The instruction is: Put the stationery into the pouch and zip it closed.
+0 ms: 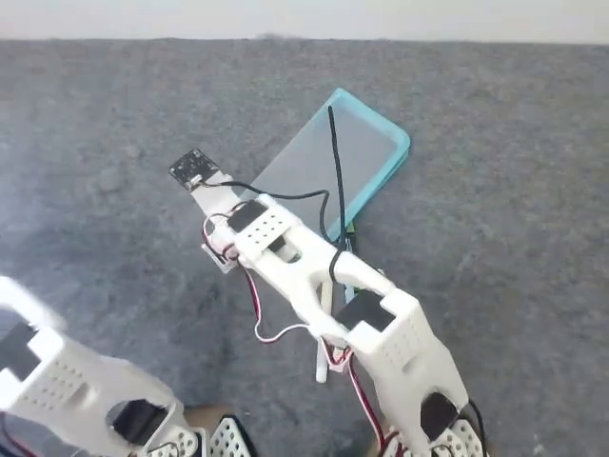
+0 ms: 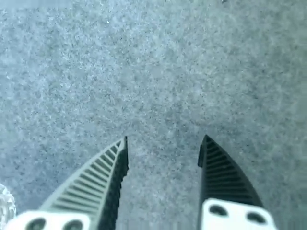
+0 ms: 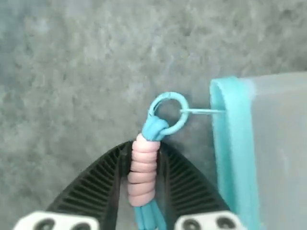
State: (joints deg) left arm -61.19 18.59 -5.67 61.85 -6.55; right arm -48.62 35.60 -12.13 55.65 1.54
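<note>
Near end of pouch [image 1: 373, 150] under right arm [image 1: 303, 268]

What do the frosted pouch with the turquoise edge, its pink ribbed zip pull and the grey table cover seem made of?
Frosted pouch with turquoise edge: probably soft plastic, matte and half see-through.
Pink ribbed zip pull: likely rubber or silicone, dull, moulded in rings.
Grey table cover: felt or short carpet, speckled and fuzzy.

A robotics workbench, it seems: grey felt-covered table [image 1: 105, 124], plain pale wall [image 1: 428, 19], two white arms [image 1: 304, 271]
</note>
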